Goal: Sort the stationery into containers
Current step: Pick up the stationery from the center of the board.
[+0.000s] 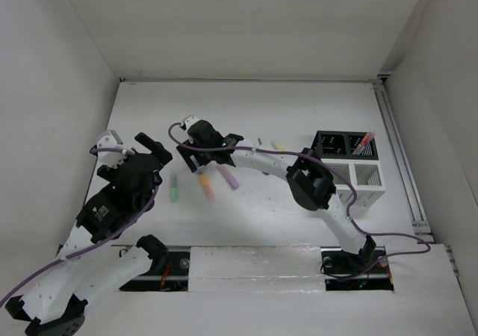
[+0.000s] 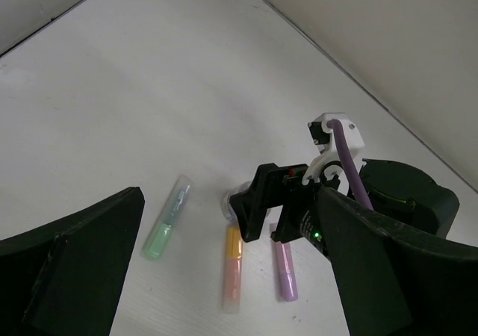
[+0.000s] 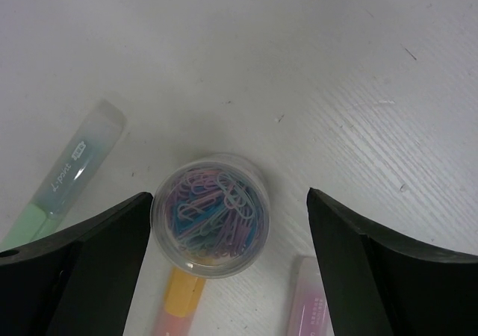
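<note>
Stationery tub (image 3: pixel 210 215), clear, round, full of coloured paper clips, stands on the bench (image 3: pixel 314 60) between the wide-spread fingers of the right tool (image 3: pixel 228 196), unclamped. Green marker (image 3: pixel 71 172) lies outside one finger; orange marker (image 3: pixel 183 295) and purple marker (image 3: pixel 310 306) lie palmward. Left tool (image 2: pixel 231 198), well apart, gapes empty.

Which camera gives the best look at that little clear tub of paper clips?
Right wrist view: the tub is seen from straight above, colourful clips visible inside. The left wrist view shows only a sliver behind the right gripper; the top view hides it under that gripper.
</note>
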Motion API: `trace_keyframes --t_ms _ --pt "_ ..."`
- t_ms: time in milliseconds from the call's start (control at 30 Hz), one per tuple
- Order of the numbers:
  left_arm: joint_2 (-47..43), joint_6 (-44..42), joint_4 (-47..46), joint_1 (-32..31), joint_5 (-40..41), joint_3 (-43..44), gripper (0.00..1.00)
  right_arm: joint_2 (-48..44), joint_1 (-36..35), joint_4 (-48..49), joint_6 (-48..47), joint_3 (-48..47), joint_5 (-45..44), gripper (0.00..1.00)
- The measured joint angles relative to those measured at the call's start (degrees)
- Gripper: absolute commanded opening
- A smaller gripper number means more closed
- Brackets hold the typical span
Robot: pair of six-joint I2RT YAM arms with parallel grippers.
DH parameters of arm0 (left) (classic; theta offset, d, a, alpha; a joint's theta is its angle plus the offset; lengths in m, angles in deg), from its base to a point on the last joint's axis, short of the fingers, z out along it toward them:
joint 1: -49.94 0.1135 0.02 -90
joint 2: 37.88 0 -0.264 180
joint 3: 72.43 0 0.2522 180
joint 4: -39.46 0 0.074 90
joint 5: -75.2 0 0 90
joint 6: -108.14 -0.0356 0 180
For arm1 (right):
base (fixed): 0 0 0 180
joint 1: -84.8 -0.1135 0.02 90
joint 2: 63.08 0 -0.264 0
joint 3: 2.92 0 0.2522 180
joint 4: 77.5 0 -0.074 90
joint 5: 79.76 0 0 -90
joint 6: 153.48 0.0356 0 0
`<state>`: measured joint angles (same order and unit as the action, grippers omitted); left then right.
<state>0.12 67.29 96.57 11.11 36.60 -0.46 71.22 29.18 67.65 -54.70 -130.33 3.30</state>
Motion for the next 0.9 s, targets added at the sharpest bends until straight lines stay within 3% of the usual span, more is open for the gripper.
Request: trace_keyframes --t_ms 267,400,500,633,667,767,800,900 --pt "-0.3 -0.4 -0.3 0.0 -0.2 0.0 0.99 0.3 0.0 0.0 0.0 0.0 0.1 0.75" --pt "-0.4 -0.5 -0.3 0.0 -0.2 0.0 0.99 0.8 0.0 0.0 0.0 0.0 0.1 0.75" --pt "-0.4 -0.5 -0.3 0.0 -0.2 0.0 0.99 1.3 0.0 0.0 0.0 0.0 0.1 0.69" --pt "-0.6 -0.5 -0.3 0.0 -0.2 0.0 0.99 1.7 -0.3 0.0 0.0 0.0 0.1 0.45" --pt "-0.8 -0.5 -0.3 0.0 -0.2 0.0 0.99 1.7 -0.3 0.0 -0.2 0.0 0.1 0.33" --pt "-1.1 -0.5 -0.3 0.0 -0.2 0.0 0.99 1.7 -0.4 0.1 -0.2 0.1 0.1 0.18" --pt "-1.1 -0.5 -0.3 0.0 -0.2 0.0 0.99 1.7 -0.4 0.1 -0.2 0.1 0.0 0.08" --pt "-1.1 -0.5 -0.3 0.0 -0.2 0.0 0.99 1.6 -0.4 0.1 -0.2 0.1 0.1 0.00"
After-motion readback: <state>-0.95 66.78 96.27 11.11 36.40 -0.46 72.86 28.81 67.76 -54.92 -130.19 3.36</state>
